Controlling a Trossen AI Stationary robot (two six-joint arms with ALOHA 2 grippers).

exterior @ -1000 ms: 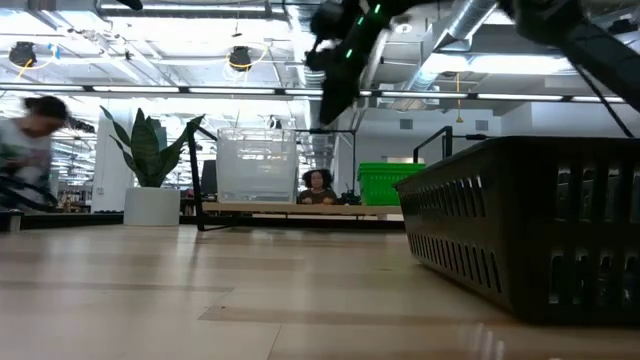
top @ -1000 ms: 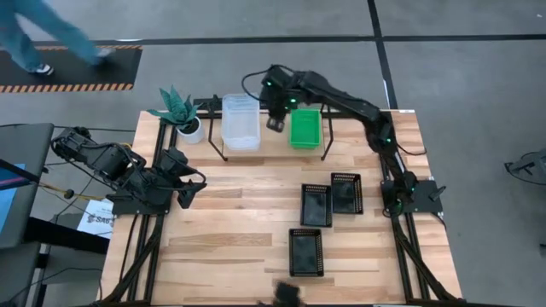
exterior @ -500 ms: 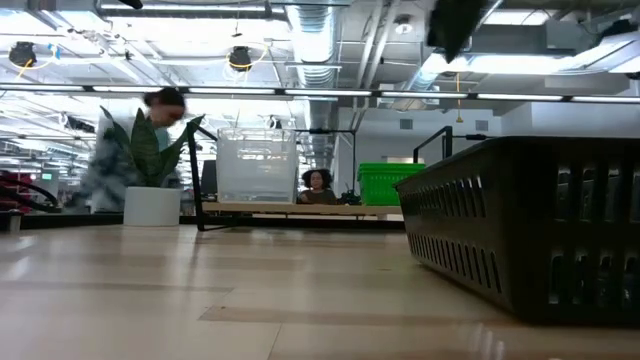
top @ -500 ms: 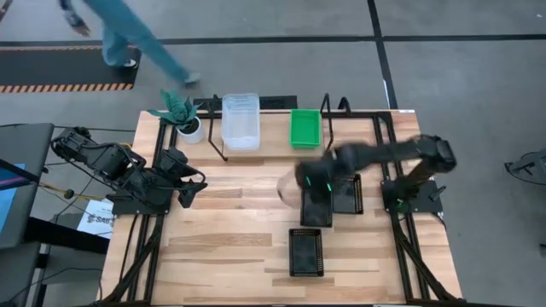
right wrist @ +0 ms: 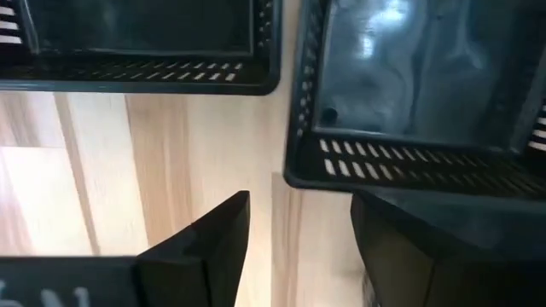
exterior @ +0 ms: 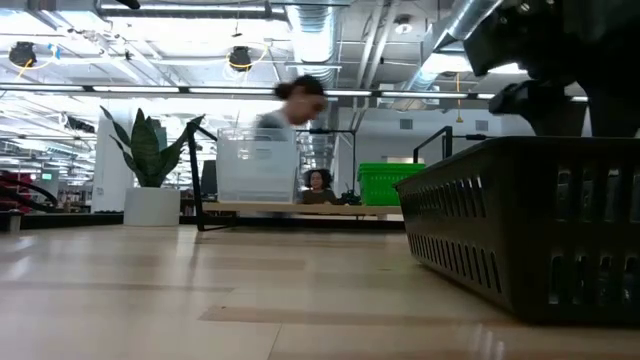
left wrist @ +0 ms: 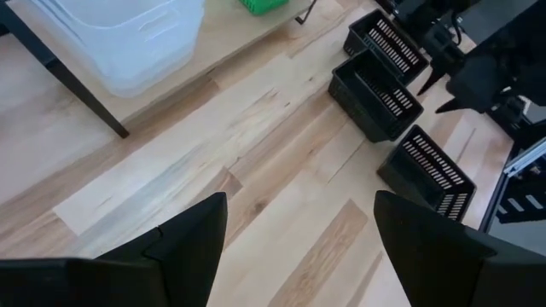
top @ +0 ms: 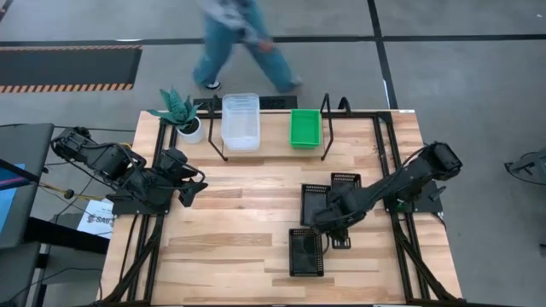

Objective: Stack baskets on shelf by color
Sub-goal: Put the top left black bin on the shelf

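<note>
Three black perforated baskets rest on the table: one near the near edge (top: 306,251), one in the middle (top: 314,203), and one (top: 345,181) partly under my right arm. Green baskets (top: 305,128) and clear baskets (top: 241,121) sit stacked on the shelf's plank (top: 273,143). My right gripper (top: 330,228) is open and hangs over the gap between the near and middle black baskets. In the right wrist view a basket corner (right wrist: 294,175) lies just ahead of the gripper (right wrist: 299,213). My left gripper (top: 189,192) waits open at the table's left.
A potted plant (top: 179,115) stands at the shelf's left end. Black wire shelf legs (top: 325,128) rise beside the green stack. A person (top: 239,43) walks on the floor beyond the far edge. Bare wood lies left of the black baskets.
My right gripper has left the green stack on the shelf. It swung toward the near edge and came down over the black baskets. The green stack stays on the shelf. A person has walked from left to right beyond the far edge.
</note>
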